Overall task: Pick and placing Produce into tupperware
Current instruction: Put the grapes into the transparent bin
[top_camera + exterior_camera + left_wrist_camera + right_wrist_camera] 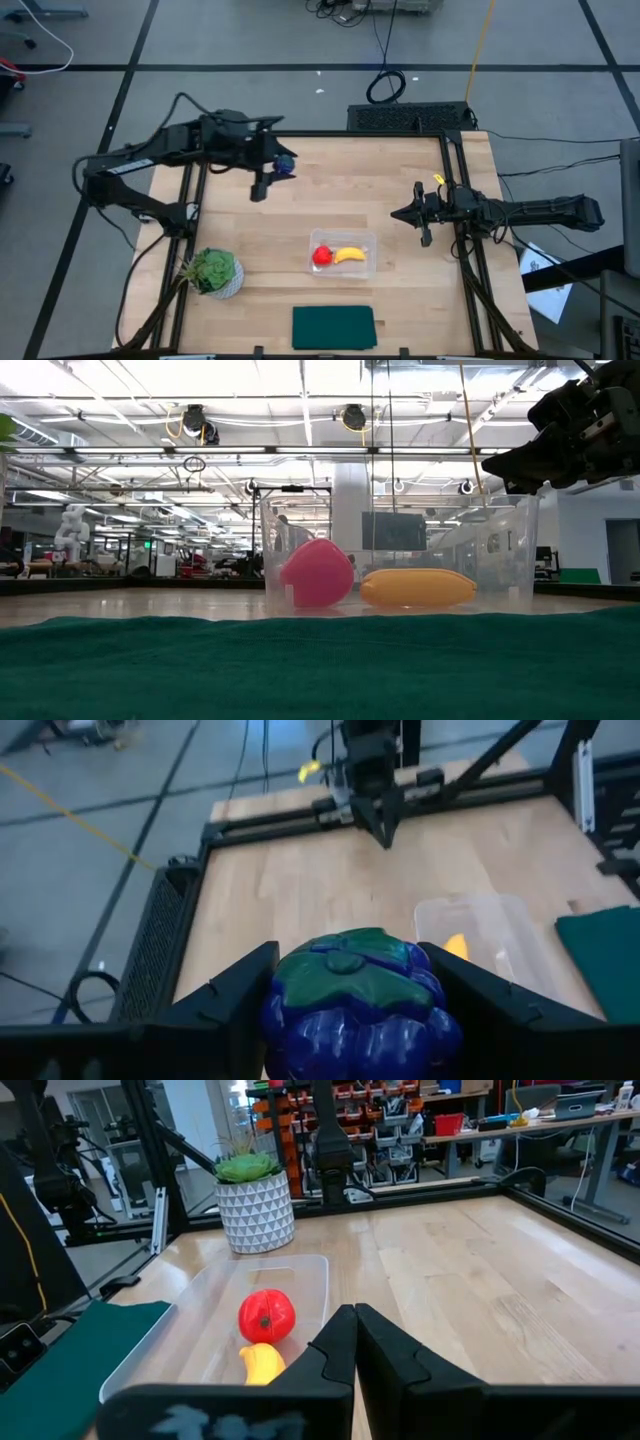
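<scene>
My left gripper [281, 166] hangs above the table's far left part, shut on the purple grape-like bunch [350, 1005] with its green leaf cap. The clear tupperware [368, 262] stands near the table's middle, on the near side. On its floor lie the round red fruit [321, 256] and the yellow banana [349, 255]. They also show in the low view as the red fruit [317, 573] and the banana [418, 587]. My right gripper [355, 1342] waits shut at the table's right side, pointing level toward the tupperware [300, 1280]. My left gripper pinches the bunch between its two fingers, one finger [235, 995] on each of two opposite sides [280, 1020]. The fingers slant downward, reaching from the table's far left. The bunch is lifted clear of the table, its green cap [345, 965] turned up toward the wrist.
A leafy plant in a white pot [214, 273] stands at the near left. A dark green flat mat [333, 327] lies at the near edge, in front of the tupperware. Black frame rails [462, 230] run along the table's sides. Bare wood [330, 190] lies between the grippers.
</scene>
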